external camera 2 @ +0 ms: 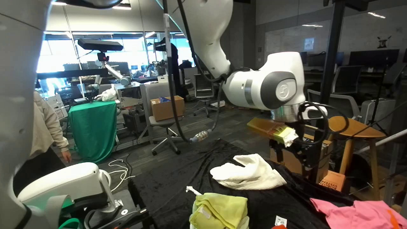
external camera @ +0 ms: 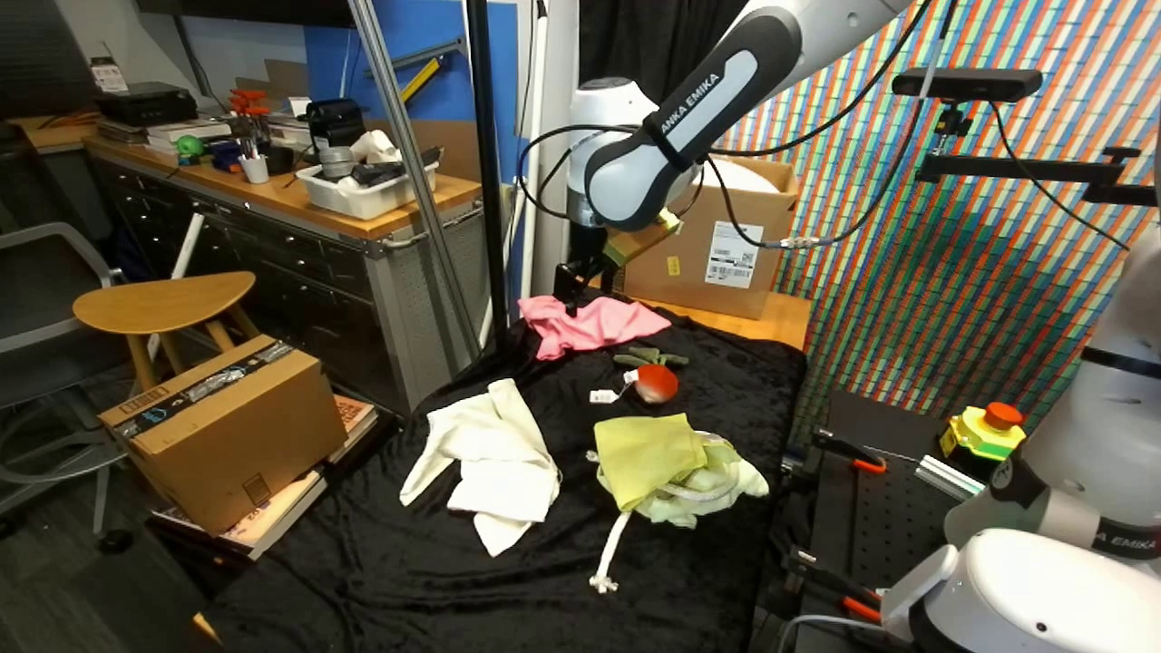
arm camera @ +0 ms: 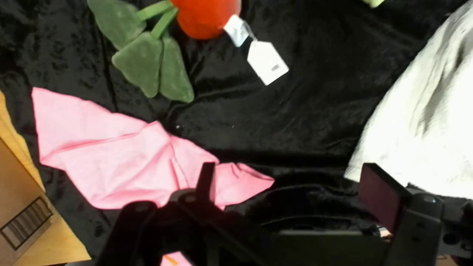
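The pink cloth [arm camera: 122, 159] lay crumpled on the black cover [arm camera: 310, 114], mostly left of the gripper [arm camera: 292, 184] in the wrist view, its long axis slanting down toward the gap and its pointed end showing there, below the fingers. The jaws stood wide, gripping nothing. Farther out lay green leaves [arm camera: 142, 66], a red object [arm camera: 205, 18] and, rightward, a white cloth [arm camera: 432, 136]

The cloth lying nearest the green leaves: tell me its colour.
The cloth is mostly pink; the wrist view shows it best.
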Action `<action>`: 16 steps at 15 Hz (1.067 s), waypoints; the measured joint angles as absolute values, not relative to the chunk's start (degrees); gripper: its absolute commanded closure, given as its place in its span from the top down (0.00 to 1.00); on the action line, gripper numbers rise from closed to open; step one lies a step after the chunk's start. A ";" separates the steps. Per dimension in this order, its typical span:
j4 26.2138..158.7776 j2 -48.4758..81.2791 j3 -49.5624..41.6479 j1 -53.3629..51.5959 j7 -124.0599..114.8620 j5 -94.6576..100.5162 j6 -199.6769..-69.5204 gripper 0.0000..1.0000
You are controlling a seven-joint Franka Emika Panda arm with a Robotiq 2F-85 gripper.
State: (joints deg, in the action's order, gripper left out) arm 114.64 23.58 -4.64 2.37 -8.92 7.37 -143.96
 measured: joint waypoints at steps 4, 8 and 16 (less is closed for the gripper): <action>103.02 31.74 -5.09 5.90 -6.22 4.90 -139.49 1.00; 92.38 40.48 -4.89 7.94 -5.73 1.51 -134.06 1.00; 75.10 54.91 -4.85 11.21 -6.01 -3.66 -124.87 1.00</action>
